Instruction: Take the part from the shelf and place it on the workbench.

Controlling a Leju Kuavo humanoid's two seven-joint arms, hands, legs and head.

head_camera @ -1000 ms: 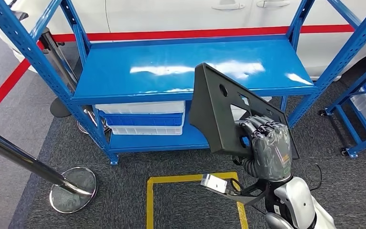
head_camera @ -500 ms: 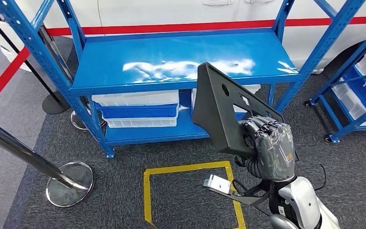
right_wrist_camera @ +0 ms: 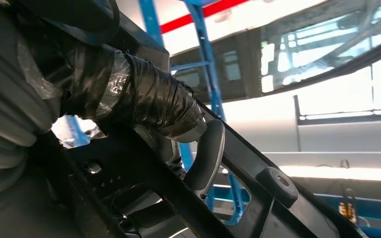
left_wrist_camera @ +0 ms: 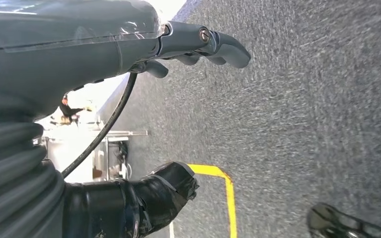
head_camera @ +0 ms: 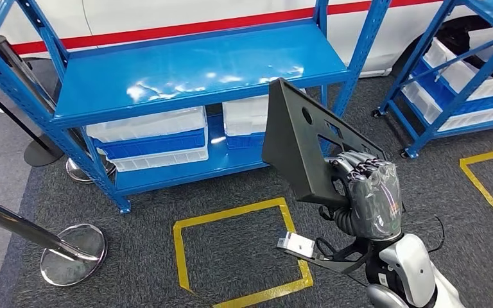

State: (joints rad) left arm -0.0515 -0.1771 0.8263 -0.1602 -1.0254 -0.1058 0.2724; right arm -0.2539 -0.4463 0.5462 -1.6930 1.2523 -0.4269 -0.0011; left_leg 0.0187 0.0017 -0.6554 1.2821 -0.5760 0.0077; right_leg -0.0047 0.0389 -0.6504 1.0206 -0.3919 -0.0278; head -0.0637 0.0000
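Now, in the head view, the right hand [head_camera: 370, 196] is gripping the black part [head_camera: 308, 151] at center frame, its upper edge overlapping the blue shelf [head_camera: 186, 70]; grey carpet [head_camera: 231, 256] is lying open lower left. In the left wrist view, the left hand [left_wrist_camera: 129, 64] is hanging with fingers apart, holding nothing. In the right wrist view, fingers [right_wrist_camera: 206, 156] are wrapping the part's edge.

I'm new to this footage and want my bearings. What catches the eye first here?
The black part, held up in the right hand at centre right of the head view. Behind it stands a blue shelf with white bins on its lower level, and yellow tape marks a square on the grey carpet below.
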